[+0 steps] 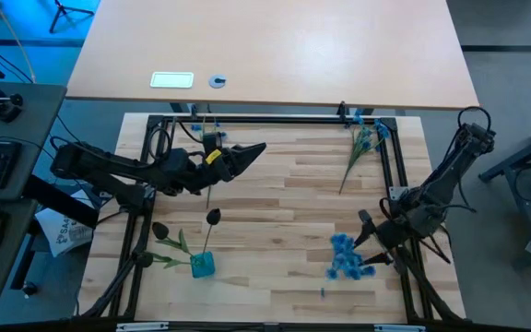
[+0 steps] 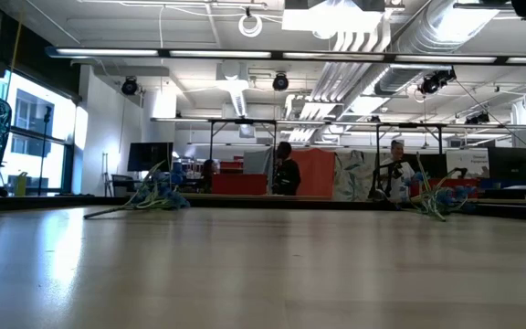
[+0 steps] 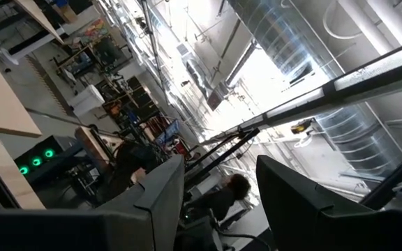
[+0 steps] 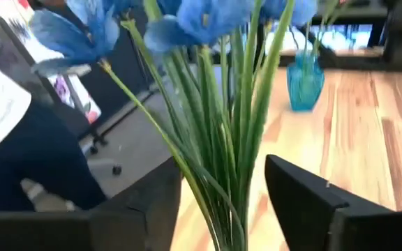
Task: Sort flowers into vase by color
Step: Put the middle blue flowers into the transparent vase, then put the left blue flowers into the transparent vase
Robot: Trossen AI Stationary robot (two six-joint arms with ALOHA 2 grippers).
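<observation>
We see the right gripper (image 1: 369,242) near the table's (image 1: 284,194) right edge, jaws spread around the blue sprig (image 1: 343,256) stems (image 4: 223,160). Left gripper (image 1: 247,152), jaws apart, empty, raised near the far-middle. Teal vase (image 1: 203,266) with dark-bud stem (image 1: 213,217) at the front-left. Another blue sprig (image 1: 361,148) lies at the far-right corner.

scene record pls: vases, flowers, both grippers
vase: small teal glass vase, near-left table area, holding a dark-bud stem
loose flowers: blue sprig lying at far right
right gripper: open, jaws either side of a bunch of blue-blossomed green stems
left gripper: open, raised, nothing between its fingers
</observation>
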